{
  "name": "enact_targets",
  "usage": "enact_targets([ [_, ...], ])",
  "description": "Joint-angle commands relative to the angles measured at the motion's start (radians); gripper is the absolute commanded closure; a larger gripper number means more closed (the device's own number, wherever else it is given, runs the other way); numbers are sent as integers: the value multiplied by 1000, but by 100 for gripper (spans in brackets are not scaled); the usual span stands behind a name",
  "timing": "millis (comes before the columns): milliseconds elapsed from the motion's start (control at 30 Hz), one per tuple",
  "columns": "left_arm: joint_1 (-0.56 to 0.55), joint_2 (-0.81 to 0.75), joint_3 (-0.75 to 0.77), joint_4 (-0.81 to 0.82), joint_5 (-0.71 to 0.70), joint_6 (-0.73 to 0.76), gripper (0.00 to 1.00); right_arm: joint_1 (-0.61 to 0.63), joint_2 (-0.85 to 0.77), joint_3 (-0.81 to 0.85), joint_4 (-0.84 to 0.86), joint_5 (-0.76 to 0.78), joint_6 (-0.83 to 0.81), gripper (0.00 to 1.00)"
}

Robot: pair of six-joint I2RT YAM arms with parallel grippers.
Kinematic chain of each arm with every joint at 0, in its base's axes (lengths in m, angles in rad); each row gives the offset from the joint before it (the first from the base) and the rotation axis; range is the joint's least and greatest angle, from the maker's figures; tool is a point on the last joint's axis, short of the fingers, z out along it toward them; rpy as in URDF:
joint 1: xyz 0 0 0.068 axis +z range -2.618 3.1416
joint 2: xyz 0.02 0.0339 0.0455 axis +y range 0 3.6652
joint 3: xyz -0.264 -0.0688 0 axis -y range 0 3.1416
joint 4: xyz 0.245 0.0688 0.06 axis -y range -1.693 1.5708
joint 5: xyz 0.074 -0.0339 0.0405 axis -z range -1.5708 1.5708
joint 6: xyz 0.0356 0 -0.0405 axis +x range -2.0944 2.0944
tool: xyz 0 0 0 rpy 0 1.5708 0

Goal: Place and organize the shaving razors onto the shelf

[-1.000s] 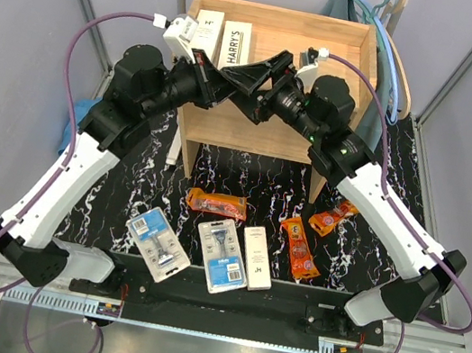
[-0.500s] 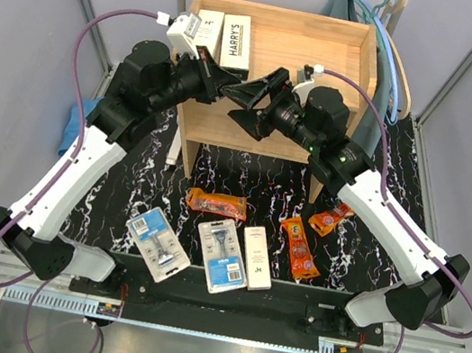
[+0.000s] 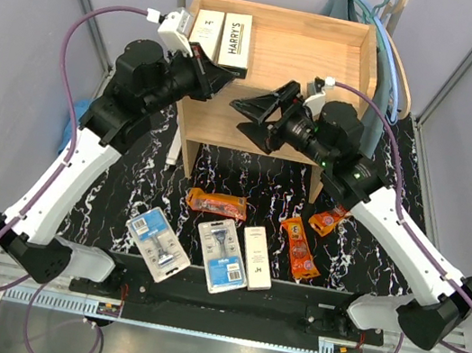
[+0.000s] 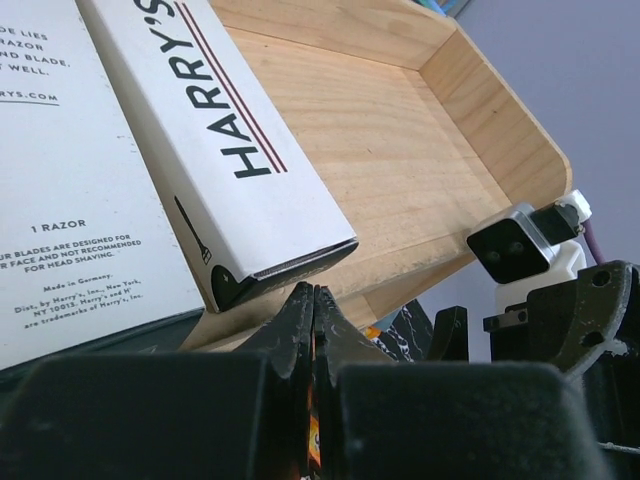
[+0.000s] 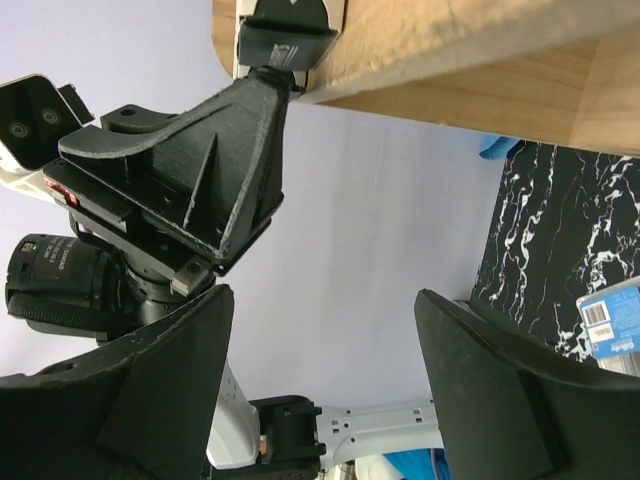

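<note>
Presently, light natural-wood two-tier shelf (image 3: 313, 48): stands at the worktop's far edge. Its top tier, left end, carries two long white boxes with black ends side by side: the "HARRY'S" box (image 3: 236, 41) and the small-print box (image 3: 208, 25).

Only the overhead view shows all the loose packs along the near edge: first blue-backed blister card (image 3: 156, 243), second blister card (image 3: 224, 255), third white box (image 3: 256, 257), and three orange pouches, the left pouch (image 3: 217, 202), the middle pouch (image 3: 299, 247) and the right pouch (image 3: 332, 218).

Left gripper (image 3: 227, 81): at the shelf's front left corner. Its wrist view alone shows its fingers (image 4: 290, 325) pressed together, nothing between them, just below the "HARRY'S" box's black end.

Right gripper (image 3: 245, 116): before the shelf's front edge. Its wrist view shows its fingers (image 5: 170, 400) spread wide, empty, facing the left gripper.
</note>
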Motion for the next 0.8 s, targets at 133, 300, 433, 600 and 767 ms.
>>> enact_targets([
  [133, 4, -85, 22, 50, 125, 30, 87, 9, -109, -46, -60, -17, -16, 17],
  [300, 3, -188, -76, 50, 188, -3, 35, 25, -135, -83, -122, -26, -53, 17],
  [433, 0, -292, -207, 44, 206, -46, 5, 52, -178, -124, -207, 6, -101, 17],
  [600, -8, -435, -434, 36, 217, -101, 1, 72, -226, -242, -339, 71, -156, 16],
  [767, -12, -551, -636, 27, 228, -151, 1, 75, -281, -357, -470, 136, -203, 16],
])
